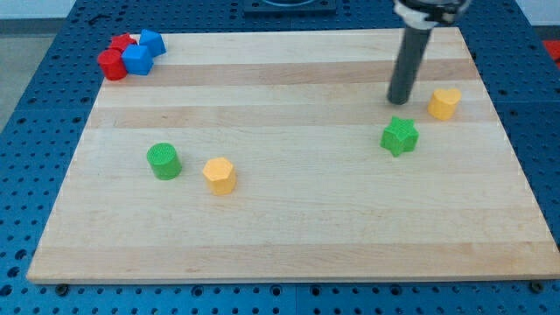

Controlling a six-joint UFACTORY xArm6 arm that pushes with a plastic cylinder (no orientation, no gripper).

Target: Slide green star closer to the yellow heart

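Note:
The green star (400, 136) lies on the wooden board (289, 227) at the view's right. The yellow heart (444, 103) lies up and to the right of it, a short gap apart. My tip (400, 101) stands on the board just above the green star, to the left of the yellow heart, touching neither.
A green cylinder (164, 162) and a yellow hexagonal block (220, 175) lie at the view's left centre. A cluster of two red blocks (112, 63) and two blue blocks (137, 59) sits at the top left corner. The board's right edge runs near the yellow heart.

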